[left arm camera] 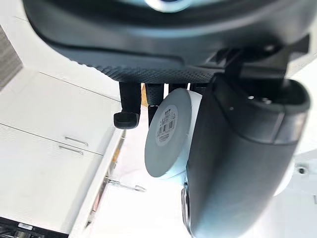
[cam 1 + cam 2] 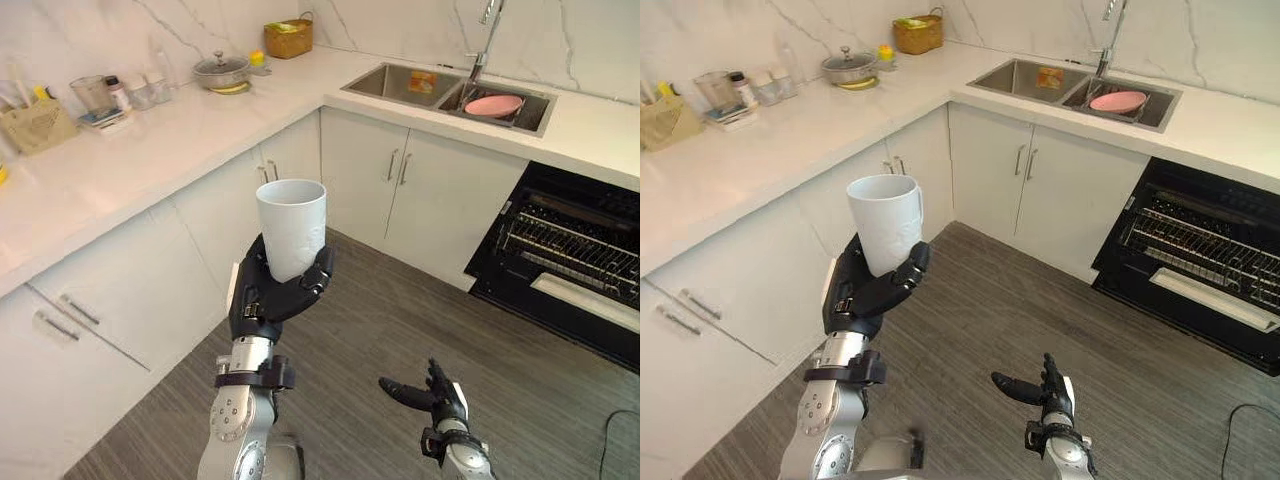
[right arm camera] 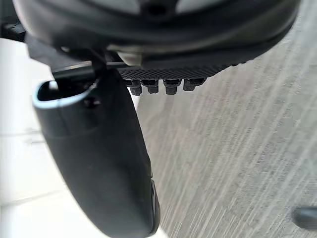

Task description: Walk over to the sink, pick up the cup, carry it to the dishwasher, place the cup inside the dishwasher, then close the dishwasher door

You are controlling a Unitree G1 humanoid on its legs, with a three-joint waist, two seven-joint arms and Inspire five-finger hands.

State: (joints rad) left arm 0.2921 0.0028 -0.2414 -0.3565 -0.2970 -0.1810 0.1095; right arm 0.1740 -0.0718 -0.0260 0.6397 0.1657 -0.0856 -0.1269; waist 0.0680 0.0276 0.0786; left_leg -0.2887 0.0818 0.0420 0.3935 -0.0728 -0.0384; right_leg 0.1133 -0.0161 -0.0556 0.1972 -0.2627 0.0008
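The left robot hand curls round the upright white cup, whose base we lose inside its grip, while the right robot hand, lower down, spreads open.

text: none legible | label: barcode sticker on cup base | print too small to read

My left arm stands upright, left hand up high, fingers and thumb curled round the cup from below. My right hand sits low, fingers straight and loose.
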